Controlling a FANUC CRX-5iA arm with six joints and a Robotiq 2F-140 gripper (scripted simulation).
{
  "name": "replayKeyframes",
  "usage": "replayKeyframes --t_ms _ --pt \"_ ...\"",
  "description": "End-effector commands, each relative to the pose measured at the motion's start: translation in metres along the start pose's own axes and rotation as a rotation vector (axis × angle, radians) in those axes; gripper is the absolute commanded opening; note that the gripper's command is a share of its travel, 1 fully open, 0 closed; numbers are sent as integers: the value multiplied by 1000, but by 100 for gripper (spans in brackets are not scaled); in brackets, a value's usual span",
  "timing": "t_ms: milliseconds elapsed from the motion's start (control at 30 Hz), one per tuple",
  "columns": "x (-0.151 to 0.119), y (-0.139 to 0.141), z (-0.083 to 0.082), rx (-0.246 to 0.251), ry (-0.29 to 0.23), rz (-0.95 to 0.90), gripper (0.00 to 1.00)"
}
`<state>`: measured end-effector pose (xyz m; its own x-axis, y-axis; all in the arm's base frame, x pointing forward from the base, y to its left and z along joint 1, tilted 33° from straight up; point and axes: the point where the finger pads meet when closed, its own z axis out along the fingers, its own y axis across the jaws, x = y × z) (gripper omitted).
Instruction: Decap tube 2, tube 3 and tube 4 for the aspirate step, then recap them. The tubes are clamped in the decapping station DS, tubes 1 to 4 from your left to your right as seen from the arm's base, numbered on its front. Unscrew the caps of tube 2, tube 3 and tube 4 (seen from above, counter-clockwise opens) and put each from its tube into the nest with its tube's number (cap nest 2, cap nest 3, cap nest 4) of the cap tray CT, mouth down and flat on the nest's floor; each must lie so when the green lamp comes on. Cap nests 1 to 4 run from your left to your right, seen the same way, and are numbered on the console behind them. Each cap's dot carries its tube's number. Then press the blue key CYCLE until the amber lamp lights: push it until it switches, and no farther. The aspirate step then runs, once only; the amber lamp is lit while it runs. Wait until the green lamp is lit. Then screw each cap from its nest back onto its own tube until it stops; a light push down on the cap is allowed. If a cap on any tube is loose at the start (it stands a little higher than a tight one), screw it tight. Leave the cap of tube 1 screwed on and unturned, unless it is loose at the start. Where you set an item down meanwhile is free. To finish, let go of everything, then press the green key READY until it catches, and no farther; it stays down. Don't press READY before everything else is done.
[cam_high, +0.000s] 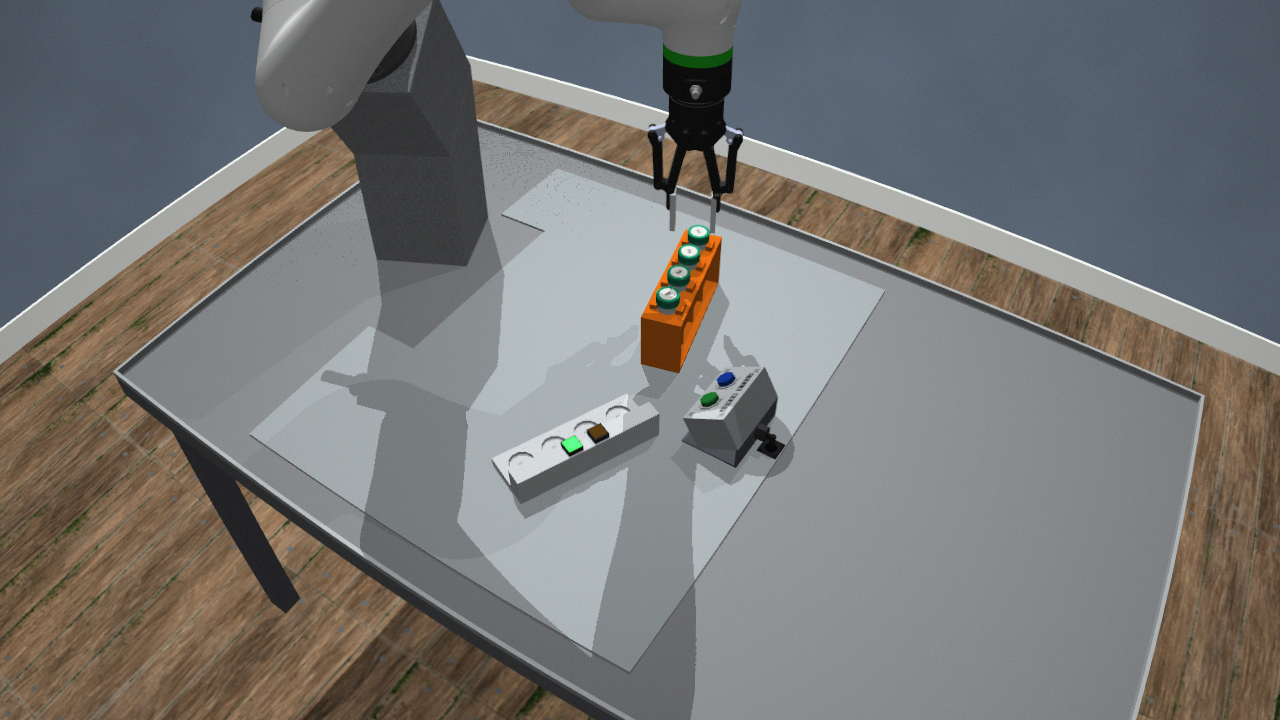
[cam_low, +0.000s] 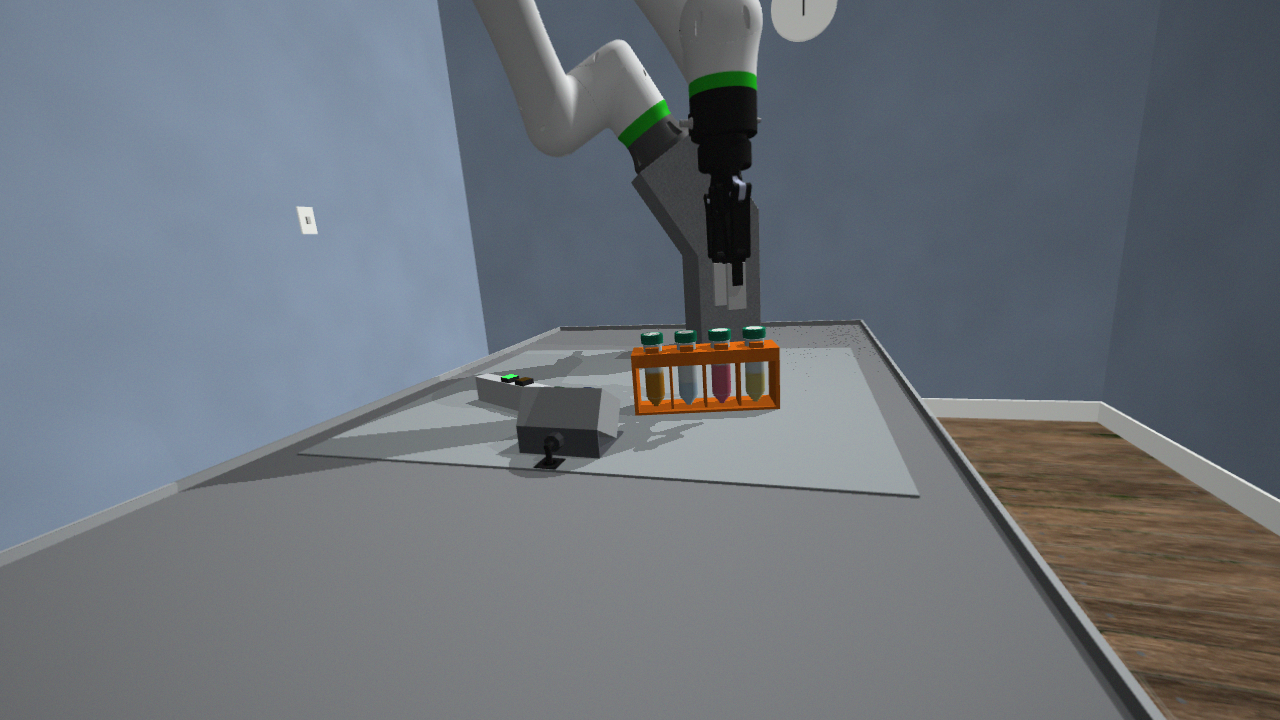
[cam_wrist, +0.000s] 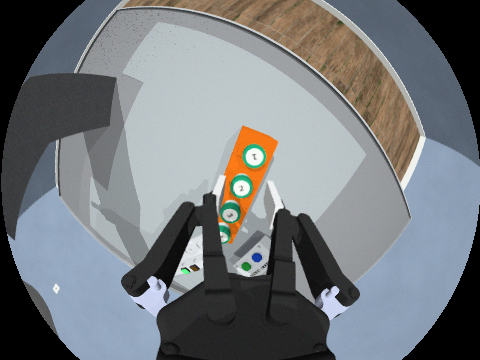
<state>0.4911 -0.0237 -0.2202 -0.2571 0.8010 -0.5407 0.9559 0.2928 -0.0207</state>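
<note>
The orange decapping station (cam_high: 664, 344) (cam_low: 707, 408) (cam_wrist: 252, 135) holds four tubes, each with a green cap on. Tube 1's cap (cam_high: 698, 234) (cam_low: 753, 333) (cam_wrist: 254, 155) is at the far end in the top view, and tube 4's cap (cam_high: 666, 296) (cam_low: 651, 338) is at the near end. My gripper (cam_high: 691, 219) (cam_low: 729, 286) (cam_wrist: 245, 187) is partly open and empty. It hangs a little above the station, over the end with tubes 1 and 2. In the wrist view its fingertips flank tube 2's cap (cam_wrist: 242, 187). The cap tray (cam_high: 537, 476) has all nests empty.
The green lamp (cam_high: 570, 445) (cam_low: 510, 377) (cam_wrist: 184, 270) on the tray's console is lit. The amber lamp (cam_high: 597, 434) is dark. The grey key box (cam_high: 725, 431) (cam_low: 572, 420) carries the blue key (cam_high: 725, 378) (cam_wrist: 256, 258) and the green key (cam_high: 709, 399) (cam_wrist: 246, 267).
</note>
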Motion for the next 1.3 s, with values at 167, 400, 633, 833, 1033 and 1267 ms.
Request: replayKeyframes --t_ms 167,400,633,833,1033,1267 --pt "34 10 0 8 0 0 35" --pt "34 10 9 8 0 0 35" --pt "34 10 30 8 0 0 35" --pt "34 10 36 8 0 0 35" --pt "34 10 37 8 0 0 35" --pt "34 9 41 8 0 0 35"
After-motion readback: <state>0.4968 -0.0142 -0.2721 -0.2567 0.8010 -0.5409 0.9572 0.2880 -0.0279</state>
